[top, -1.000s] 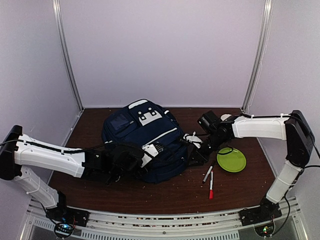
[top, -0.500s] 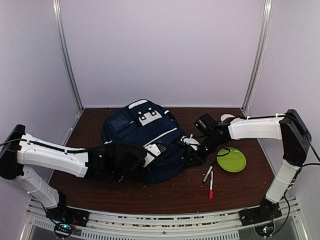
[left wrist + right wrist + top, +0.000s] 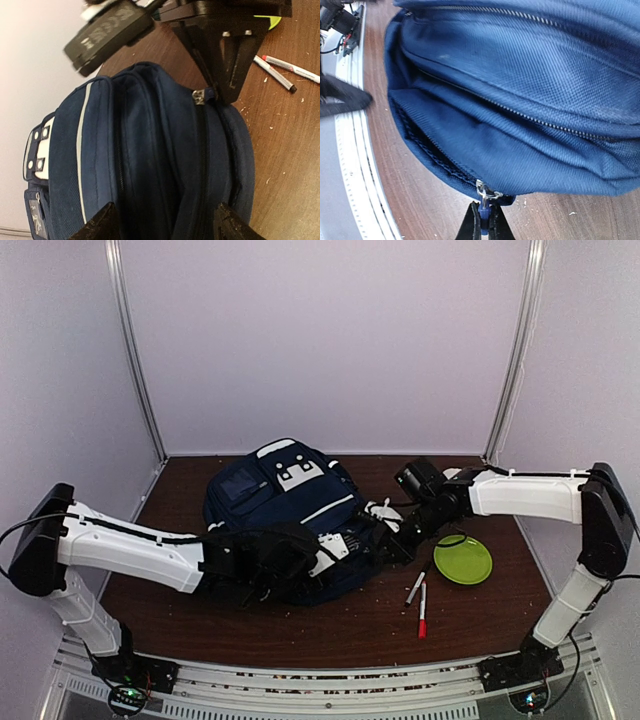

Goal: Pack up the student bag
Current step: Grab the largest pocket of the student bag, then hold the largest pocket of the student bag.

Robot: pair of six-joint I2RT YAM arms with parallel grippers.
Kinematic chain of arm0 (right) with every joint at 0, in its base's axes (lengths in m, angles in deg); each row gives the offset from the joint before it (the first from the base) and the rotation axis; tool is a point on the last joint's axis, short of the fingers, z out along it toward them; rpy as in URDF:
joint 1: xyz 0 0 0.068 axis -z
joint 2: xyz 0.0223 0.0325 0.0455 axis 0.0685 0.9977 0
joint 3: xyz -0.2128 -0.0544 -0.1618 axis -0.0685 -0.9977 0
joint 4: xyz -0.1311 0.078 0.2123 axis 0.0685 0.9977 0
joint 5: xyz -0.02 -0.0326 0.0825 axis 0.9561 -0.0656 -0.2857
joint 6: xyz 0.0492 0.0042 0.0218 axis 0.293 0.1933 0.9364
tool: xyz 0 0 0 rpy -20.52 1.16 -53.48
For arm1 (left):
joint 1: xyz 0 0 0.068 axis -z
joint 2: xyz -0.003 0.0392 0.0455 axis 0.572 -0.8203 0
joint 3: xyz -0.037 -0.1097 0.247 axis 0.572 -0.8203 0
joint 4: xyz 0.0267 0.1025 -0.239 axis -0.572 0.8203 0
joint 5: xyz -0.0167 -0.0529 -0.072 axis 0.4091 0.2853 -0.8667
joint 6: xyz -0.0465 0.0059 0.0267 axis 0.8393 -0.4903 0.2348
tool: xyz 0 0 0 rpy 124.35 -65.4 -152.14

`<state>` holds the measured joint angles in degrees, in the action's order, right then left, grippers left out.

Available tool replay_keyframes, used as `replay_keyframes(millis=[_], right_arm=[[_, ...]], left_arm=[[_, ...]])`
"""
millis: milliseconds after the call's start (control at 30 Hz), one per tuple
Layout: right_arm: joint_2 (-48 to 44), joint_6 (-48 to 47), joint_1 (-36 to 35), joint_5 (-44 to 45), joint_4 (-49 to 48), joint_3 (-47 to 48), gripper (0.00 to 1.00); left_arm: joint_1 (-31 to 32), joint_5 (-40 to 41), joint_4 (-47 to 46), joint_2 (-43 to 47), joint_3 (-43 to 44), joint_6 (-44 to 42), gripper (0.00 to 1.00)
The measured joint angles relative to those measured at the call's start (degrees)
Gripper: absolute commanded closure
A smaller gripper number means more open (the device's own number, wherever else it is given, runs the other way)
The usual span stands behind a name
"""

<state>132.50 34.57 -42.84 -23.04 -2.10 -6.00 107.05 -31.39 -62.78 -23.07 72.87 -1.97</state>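
From above, the student bag (image 3: 285, 502) lies in the middle of the dark wooden table (image 3: 180, 490), and both arms reach in to its near end. The left gripper (image 3: 340, 543) sits over that end; the right gripper (image 3: 390, 538) touches the bag's corner beside it. A green plate (image 3: 462, 560) and two markers (image 3: 418, 598) lie just beside the bag on the right arm's side, so nothing looks packed yet. Pale lilac walls stand behind the bag, and a metal rail (image 3: 300, 680) runs along the table edge in front of it. Crumbs dot the wood around the bag.

In the left wrist view, the left gripper (image 3: 165, 227) stands wide apart, one finger (image 3: 97, 227) on either side of the bag (image 3: 145, 150). I cannot tell whether they press the fabric. At the bag's far corner the right gripper (image 3: 227, 70) comes down onto the zipper pull (image 3: 200, 95), with the markers (image 3: 280, 72) on the wood beyond.

In the right wrist view, the right gripper (image 3: 482, 227) is pinched together on the tab of the zipper pull (image 3: 482, 192) at the bag's (image 3: 530, 100) lowest corner. A dark gap runs along the teeth beside it.

The step in hand looks like unzipping a compartment. Next, the pull must be drawn along the curved track, following the bag's edge, while the left gripper steadies the soft fabric against bunching.
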Motion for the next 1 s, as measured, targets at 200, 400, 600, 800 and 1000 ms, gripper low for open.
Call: replay_keyframes(millis=[200, 400, 600, 800, 1000], right_arm=[[-1.9, 0.0, 0.0, -0.6, 0.2, -0.3, 1.0], [-2.5, -0.1, 0.0, -0.9, 0.2, -1.0, 1.0], [-3.1, -0.1, 0.0, -1.5, 0.0, -1.3, 1.0], [-3.2, -0.2, 0.3, -1.8, -0.2, -1.6, 1.0], [-2.2, -0.3, 2.6, -2.7, -0.2, -0.2, 1.0]], left_arm=[[0.5, -0.4, -0.6, -7.0, 6.3, -4.2, 0.33], [0.4, 2.1, -0.7, -12.3, 10.2, -6.3, 0.37], [-0.5, 3.1, -0.9, -14.1, 10.5, -7.0, 0.62], [-0.9, 3.3, -0.5, -14.4, 10.9, -7.7, 0.99], [-1.0, 2.4, 0.4, -10.4, 8.4, -7.5, 1.0]])
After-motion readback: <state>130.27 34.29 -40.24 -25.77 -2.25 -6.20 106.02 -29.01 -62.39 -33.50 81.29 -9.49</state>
